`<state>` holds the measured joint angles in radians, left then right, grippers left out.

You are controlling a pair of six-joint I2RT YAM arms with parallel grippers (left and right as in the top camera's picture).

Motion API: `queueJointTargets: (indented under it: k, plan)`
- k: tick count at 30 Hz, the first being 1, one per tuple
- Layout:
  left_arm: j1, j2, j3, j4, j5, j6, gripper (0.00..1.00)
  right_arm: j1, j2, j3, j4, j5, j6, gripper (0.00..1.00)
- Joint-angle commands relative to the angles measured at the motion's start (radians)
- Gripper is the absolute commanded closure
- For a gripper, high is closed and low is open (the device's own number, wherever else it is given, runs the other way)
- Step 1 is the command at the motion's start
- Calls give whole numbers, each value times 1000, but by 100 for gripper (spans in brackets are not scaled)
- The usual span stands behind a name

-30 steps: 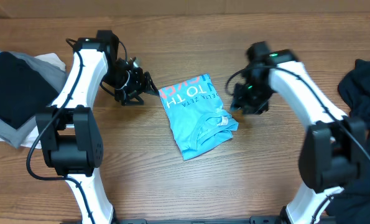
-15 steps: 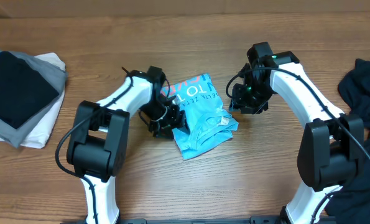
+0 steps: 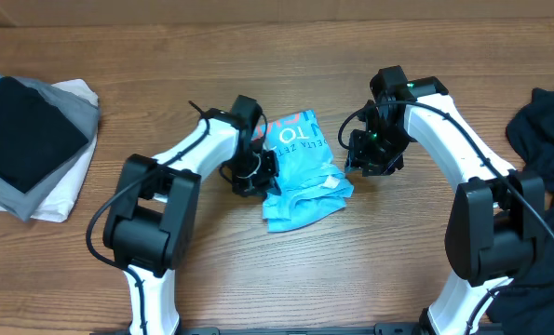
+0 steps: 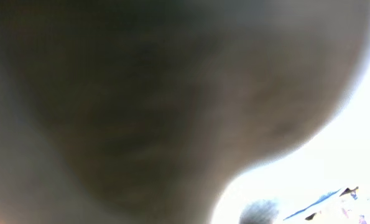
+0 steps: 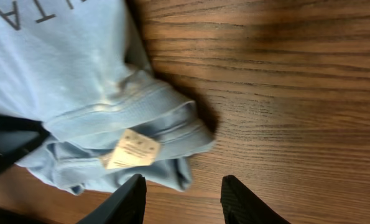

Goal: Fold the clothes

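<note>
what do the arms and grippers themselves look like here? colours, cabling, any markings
The left arm and right arm match: white curved link shells, bulky black joint housings, and thin black cables looped outside the links. The left gripper and right gripper are black. The right's fingers are dark, flat and tapered. There is a small green light on the right arm. No markings are legible.

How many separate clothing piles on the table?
3: black-grey-white folded fabric stack far left; sky-blue lettered T-shirt centre; dark crumpled fabric heap far right, running out of frame, so more may be hidden.
</note>
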<state>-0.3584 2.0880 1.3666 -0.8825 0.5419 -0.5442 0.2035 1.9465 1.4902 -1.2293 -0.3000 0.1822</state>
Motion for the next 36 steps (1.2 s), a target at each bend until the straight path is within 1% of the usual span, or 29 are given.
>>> queueJointTargets:
  k: [1,3,5,6,8,12,15,17,22,25,29,31,34,36]
  plan:
    - [124,9,20,-40,-175,60,96,-2,1,-4,1,-8,-15,57]
    - [176,8,76,-82,-203,135,96,-2,1,-4,1,-8,-15,57]
    - [222,8,154,-138,-267,186,96,-2,1,-4,0,-8,-15,57]
    - [244,8,197,-168,-308,194,96,-2,1,-4,-2,-8,-15,57]
    - [307,8,337,-251,-423,213,96,-2,1,-3,-10,-7,-15,57]
    - [388,8,505,-321,-555,242,96,-2,1,-4,-14,-8,-15,57]
    - [441,8,556,-321,-550,275,96,-2,1,-4,-14,-8,-15,57]
    - [459,8,557,-318,-544,279,96,-2,1,-4,-15,-8,-15,57]
    - [483,8,571,-299,-544,359,96,-2,1,-4,-20,-7,-15,57]
    - [483,8,592,-293,-536,365,96,-2,1,-4,-22,-8,-15,57]
    - [483,8,620,-283,-470,365,96,-2,1,-3,-26,-8,-15,57]
    - [483,8,626,-284,-463,365,96,-2,1,-4,-26,-8,-15,57]
    - [483,8,626,-339,-444,365,96,-2,1,-4,-26,-8,-15,57]
    - [481,8,626,-394,-377,365,96,-2,1,-4,-25,-8,-15,57]
